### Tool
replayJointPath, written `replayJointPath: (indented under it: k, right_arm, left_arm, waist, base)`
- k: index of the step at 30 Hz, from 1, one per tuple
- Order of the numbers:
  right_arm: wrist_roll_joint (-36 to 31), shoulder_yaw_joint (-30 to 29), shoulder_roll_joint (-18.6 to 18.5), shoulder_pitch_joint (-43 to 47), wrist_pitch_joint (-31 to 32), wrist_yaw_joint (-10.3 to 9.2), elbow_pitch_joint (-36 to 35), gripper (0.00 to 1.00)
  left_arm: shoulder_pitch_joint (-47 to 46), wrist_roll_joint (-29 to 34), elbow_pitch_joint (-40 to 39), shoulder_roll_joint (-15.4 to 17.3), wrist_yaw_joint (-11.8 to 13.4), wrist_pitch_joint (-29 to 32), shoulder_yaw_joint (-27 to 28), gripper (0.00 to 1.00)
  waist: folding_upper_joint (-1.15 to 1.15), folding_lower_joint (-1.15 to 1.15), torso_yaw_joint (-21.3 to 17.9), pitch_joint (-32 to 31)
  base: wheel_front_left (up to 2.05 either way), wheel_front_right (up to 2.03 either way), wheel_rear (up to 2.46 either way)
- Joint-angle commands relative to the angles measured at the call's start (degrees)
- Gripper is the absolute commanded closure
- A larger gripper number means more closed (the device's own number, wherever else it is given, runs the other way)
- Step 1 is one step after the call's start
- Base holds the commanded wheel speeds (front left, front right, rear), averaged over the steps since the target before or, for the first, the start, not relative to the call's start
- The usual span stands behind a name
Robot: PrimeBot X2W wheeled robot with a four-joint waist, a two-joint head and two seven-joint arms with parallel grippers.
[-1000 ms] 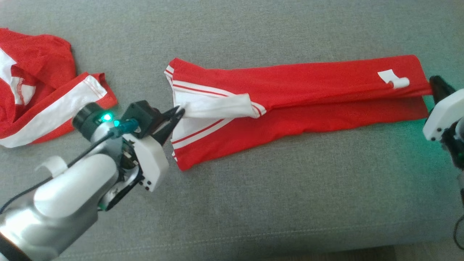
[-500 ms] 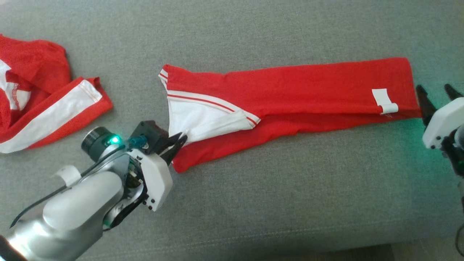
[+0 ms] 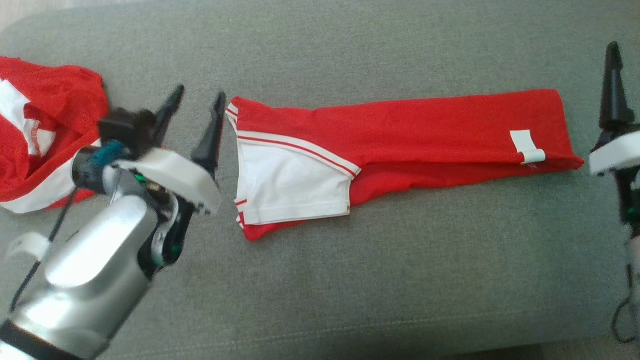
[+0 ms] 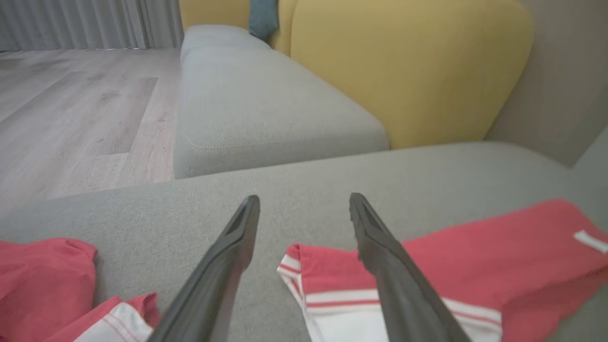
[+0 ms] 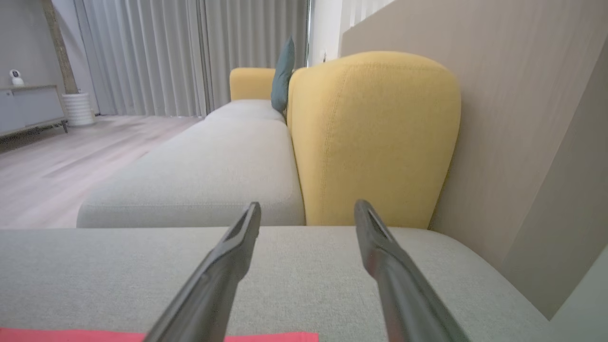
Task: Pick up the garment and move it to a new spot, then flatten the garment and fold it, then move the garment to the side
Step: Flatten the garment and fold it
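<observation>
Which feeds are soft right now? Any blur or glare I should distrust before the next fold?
Head view: the folded garment reads sharp, but the left jaws and their white housing are smeared, and the silver forearm carries a glare patch. Left wrist view: soft throughout, garment edges hazy. Right wrist view: crispest, the yellow backrest sharp, evenly lit.
</observation>
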Motion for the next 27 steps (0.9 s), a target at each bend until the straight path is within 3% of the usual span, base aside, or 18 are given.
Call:
replayJointPath:
  k: [1, 4, 6, 11, 19, 27]
  right_arm:
    - [-0.5, 0.8, 0.3, 1.1, -1.5, 0.37, -2.5, 0.00]
    - [-2.6, 1.2, 2.5, 3.2, -5.1, 0.37, -5.1, 0.00]
    - [-4.0, 1.4, 4.1, 4.6, -6.5, 0.37, -6.4, 0.00]
    - [-6.7, 2.0, 7.5, 8.1, -8.0, 0.37, -7.3, 0.00]
    - [-8.3, -0.5, 9.6, 9.0, -8.3, 0.37, -5.3, 0.00]
    - [-7.6, -11.2, 11.7, 4.7, -1.8, 0.37, 1.4, 0.00]
  left_arm:
    - [-0.9, 1.0, -2.4, 0.5, 0.8, -0.6, 5.3, 0.00]
    - [4.1, 5.7, -6.5, -4.0, 1.6, -0.7, 16.2, 0.00]
    - [8.2, 9.5, -8.8, -7.4, 0.7, -0.7, 22.4, 0.00]
    - [17.0, 17.0, -9.8, -15.0, -4.5, -0.7, 32.9, 0.00]
    - [21.5, 25.6, -7.8, -21.4, -12.9, -0.7, 41.1, 0.00]
    - [20.2, 29.8, -6.1, -23.8, -17.6, -0.7, 44.5, 0.00]
  waist:
    - [0.00, 0.00, 0.1, -0.1]
    - [0.00, 0.00, 0.1, -0.4]
    - [0.00, 0.00, 0.1, -0.5]
    - [0.00, 0.00, 0.4, -0.8]
    - [0.00, 0.00, 1.6, 0.0]
    - [0.00, 0.00, 2.7, 3.9]
  base:
    - [0.00, 0.00, 0.00]
    - [0.00, 0.00, 0.00]
    - [0.00, 0.00, 0.00]
    - [0.00, 0.00, 0.00]
    - [0.00, 0.00, 0.00]
    - [0.00, 0.00, 0.00]
